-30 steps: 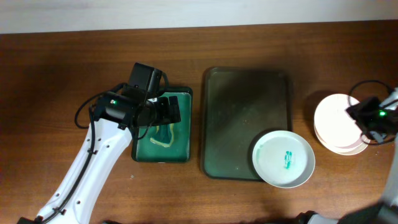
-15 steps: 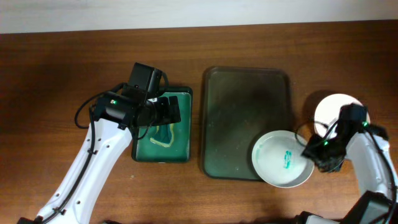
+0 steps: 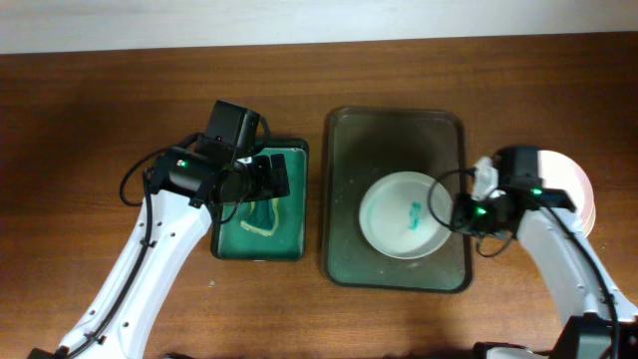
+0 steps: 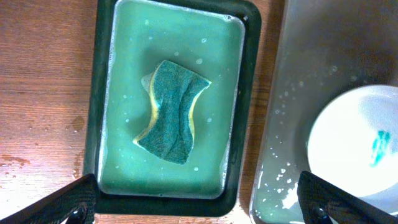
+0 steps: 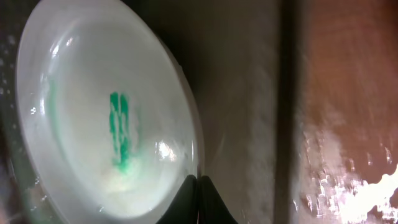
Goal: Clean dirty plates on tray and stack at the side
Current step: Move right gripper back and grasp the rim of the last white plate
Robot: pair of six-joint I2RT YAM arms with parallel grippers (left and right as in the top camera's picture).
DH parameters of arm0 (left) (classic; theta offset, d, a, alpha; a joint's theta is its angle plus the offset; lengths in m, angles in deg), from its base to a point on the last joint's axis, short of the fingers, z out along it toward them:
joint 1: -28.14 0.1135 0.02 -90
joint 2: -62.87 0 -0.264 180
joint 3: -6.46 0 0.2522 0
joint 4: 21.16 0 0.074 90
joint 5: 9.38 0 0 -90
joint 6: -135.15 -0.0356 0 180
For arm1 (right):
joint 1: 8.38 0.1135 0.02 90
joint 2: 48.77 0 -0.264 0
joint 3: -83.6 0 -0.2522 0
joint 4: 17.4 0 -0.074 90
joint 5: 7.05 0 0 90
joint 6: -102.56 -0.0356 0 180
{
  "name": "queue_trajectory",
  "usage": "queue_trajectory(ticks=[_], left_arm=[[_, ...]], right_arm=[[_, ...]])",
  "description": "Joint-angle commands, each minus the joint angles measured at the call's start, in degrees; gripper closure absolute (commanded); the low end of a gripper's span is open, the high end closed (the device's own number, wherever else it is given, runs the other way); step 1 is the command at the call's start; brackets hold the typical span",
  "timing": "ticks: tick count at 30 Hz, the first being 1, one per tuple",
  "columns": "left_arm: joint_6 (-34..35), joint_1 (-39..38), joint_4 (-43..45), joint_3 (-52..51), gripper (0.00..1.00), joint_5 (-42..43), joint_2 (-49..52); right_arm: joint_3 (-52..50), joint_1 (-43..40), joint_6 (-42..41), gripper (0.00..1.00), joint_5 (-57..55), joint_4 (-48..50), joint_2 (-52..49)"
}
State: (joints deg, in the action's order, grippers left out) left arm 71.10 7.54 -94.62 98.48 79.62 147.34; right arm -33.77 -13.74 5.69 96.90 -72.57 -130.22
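Plate: a white plate (image 3: 397, 214) sits inside the tray (image 3: 394, 135), right of centre, with its right edge near the tray's right rim.
Smear: a short teal streak (image 3: 415, 211) marks the plate's well; the rest of the well looks wet and white.
Right gripper: the right gripper (image 3: 467, 212) is at the plate's right edge. In the wrist view its dark fingers (image 5: 189, 200) are drawn almost together, pinching the rim. Whether that edge is lifted off the tray cannot be told.
Stack: white plates are piled (image 3: 578, 189) on the table (image 3: 100, 120) right of the tray. They are partly hidden behind the right arm, so their number cannot be told.
Tray: dark olive-grey, with droplets and soapy patches across its floor. It holds only this one plate.
Left gripper: the left gripper (image 4: 198, 204) hangs over the green tray (image 4: 252, 93) with its fingers spread wide and nothing between them.
Sponge: a teal-topped, yellow-edged sponge (image 4: 171, 112) lies bent in shallow water in the middle of the green tray, clear of the left fingers.
Green tray: it sits just beside the big tray's left rim, with a narrow strip of table between them.
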Motion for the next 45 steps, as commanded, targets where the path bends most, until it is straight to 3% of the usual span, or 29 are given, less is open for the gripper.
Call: queue_trajectory(ticks=[1,4,5,6,9,11,15,18,22,28,30,31,32,33,38,40,42,44,45], left_arm=[[-0.31,0.15,0.07,0.52,0.01,0.2,-0.48],[-0.31,0.15,0.09,0.52,0.01,0.17,-0.48],[-0.31,0.15,0.09,0.52,0.01,0.2,-0.48],[-0.31,0.15,0.09,0.52,0.01,0.2,-0.48],[-0.31,0.15,0.07,0.52,0.01,0.2,-0.48],[-0.31,0.15,0.07,0.52,0.0,0.2,-0.48],[-0.31,0.15,0.07,0.52,0.01,0.2,-0.48],[-0.31,0.15,0.07,0.52,0.01,0.17,-0.48],[-0.31,0.15,0.09,0.52,0.01,0.17,-0.48],[-0.31,0.15,0.07,0.52,0.01,0.2,-0.48],[-0.31,0.15,0.09,0.52,0.01,0.2,-0.48],[-0.31,0.15,0.09,0.52,0.01,0.17,-0.48],[-0.31,0.15,0.07,0.52,0.01,0.2,-0.48],[-0.31,0.15,0.07,0.52,0.0,0.2,-0.48],[-0.31,0.15,0.07,0.52,0.01,0.2,-0.48],[-0.31,0.15,0.07,0.52,0.01,0.2,-0.48],[-0.31,0.15,0.07,0.52,0.01,0.2,-0.48],[-0.28,0.15,0.09,0.52,0.01,0.2,-0.48],[-0.26,0.15,0.28,0.52,0.01,0.22,-0.48]], right_arm=[[0.96,6.25,0.92,0.96,-12.26,4.24,-1.03],[0.96,7.26,3.45,0.93,-13.94,13.14,-3.61],[0.96,7.23,4.39,0.83,-13.68,14.82,-3.87],[1.18,7.23,5.16,0.55,-12.59,15.82,-3.74],[5.99,7.23,2.67,0.44,-1.49,6.67,-2.14],[9.22,7.23,0.7,0.44,3.63,-1.77,-1.73],[10.99,7.23,0.04,0.58,7.02,-14.21,-1.75],[7.34,7.23,-11.87,0.62,4.92,-17.0,-2.19],[-3.98,7.23,-27.08,0.67,5.14,-4.13,-2.29],[-12.02,7.23,-33.29,0.67,5.03,8.37,-2.29],[-11.93,7.21,-33.2,0.77,4.44,10.08,-2.27],[-11.87,7.23,-32.13,0.92,3.39,11.56,-2.27],[-11.74,7.21,-31.23,0.96,2.01,12.44,-2.27],[-11.41,7.21,-29.14,0.96,0.92,13.62,-2.27],[-7.87,7.21,4.31,0.96,-0.98,21.0,-2.27],[-7.8,7.23,13.6,0.96,-1.16,23.26,-2.29],[-7.8,7.21,21.68,0.96,-1.22,24.39,-2.29],[-7.8,7.23,21.35,0.77,-1.14,25.0,-2.29],[-7.8,7.23,20.92,0.76,-1.14,25.0,-2.27]])
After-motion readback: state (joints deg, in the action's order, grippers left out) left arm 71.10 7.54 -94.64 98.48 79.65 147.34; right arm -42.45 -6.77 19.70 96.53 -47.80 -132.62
